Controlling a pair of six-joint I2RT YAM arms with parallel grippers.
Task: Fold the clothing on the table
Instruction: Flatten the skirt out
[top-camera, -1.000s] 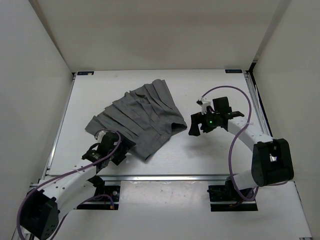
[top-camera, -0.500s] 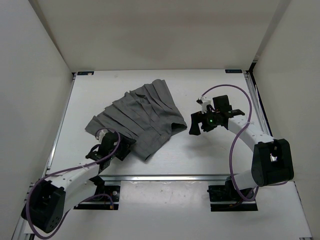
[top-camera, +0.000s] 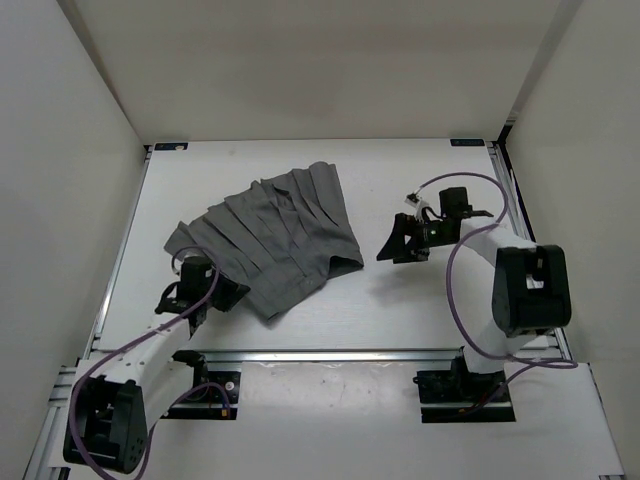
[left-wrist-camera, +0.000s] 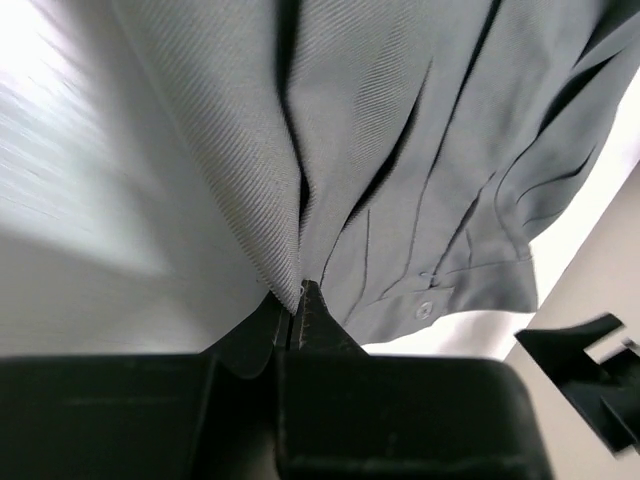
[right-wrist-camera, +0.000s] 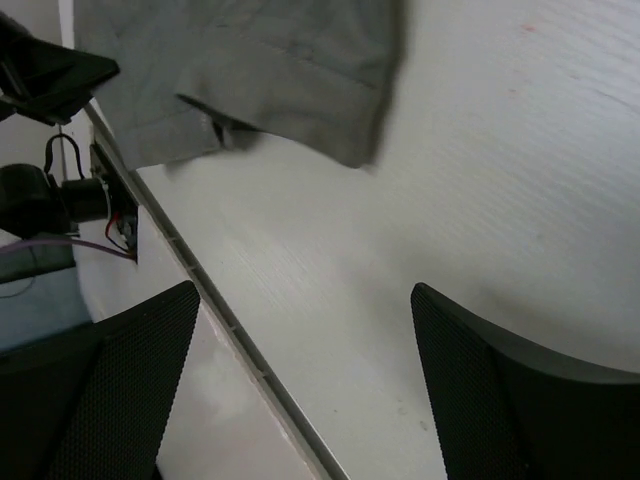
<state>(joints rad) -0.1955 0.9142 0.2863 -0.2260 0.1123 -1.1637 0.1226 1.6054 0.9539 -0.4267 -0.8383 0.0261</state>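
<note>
The clothing (top-camera: 275, 235), a grey pleated skirt-like garment, lies spread left of centre on the white table (top-camera: 430, 300). My left gripper (top-camera: 228, 294) sits at its near-left edge and is shut on a fold of that edge (left-wrist-camera: 290, 285); the pleats and a small button (left-wrist-camera: 424, 310) stretch away beyond the closed fingers. My right gripper (top-camera: 392, 246) hovers just right of the clothing's right corner, open, nothing between its fingers. In the right wrist view the clothing (right-wrist-camera: 250, 70) lies at the top, apart from the right gripper (right-wrist-camera: 305, 292).
A metal rail (top-camera: 350, 352) runs along the near table edge, also in the right wrist view as the rail (right-wrist-camera: 200, 290). White walls enclose the left, back and right sides. Cables loop off both arms.
My left gripper has closed on the clothing's near-left edge and drawn back left, dragging the garment slightly left. The right arm swung its wrist; its gripper stays open.
</note>
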